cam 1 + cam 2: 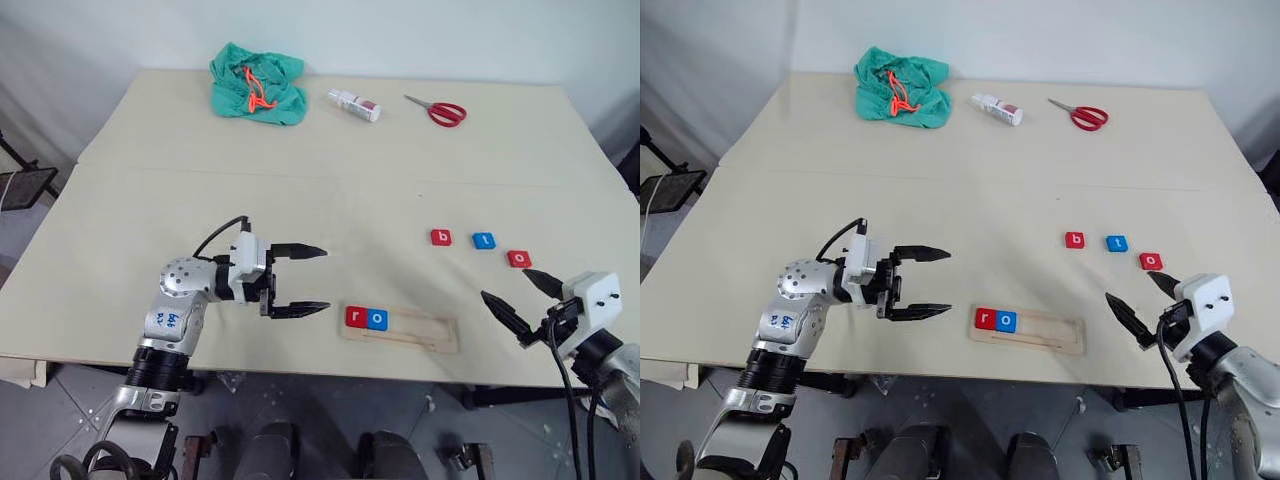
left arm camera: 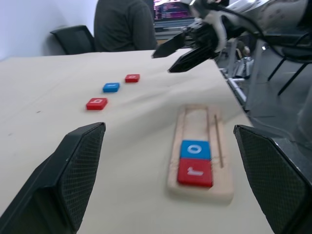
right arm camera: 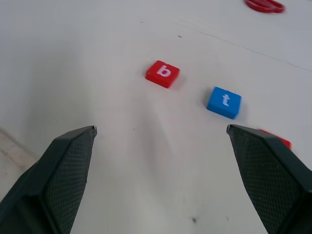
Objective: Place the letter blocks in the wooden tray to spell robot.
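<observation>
In the right wrist view the red o tile [image 3: 279, 139] is mostly hidden behind a fingertip [image 3: 273, 175], the scissors [image 3: 264, 5] are cut off at the edge, and the small bottle is out of sight.

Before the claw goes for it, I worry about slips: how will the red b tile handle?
The red b tile looks rigid and probably light. Lying flat on the table, it shouldn't roll or tip. Its low, glossy-looking edges may slip when pinched.
</observation>
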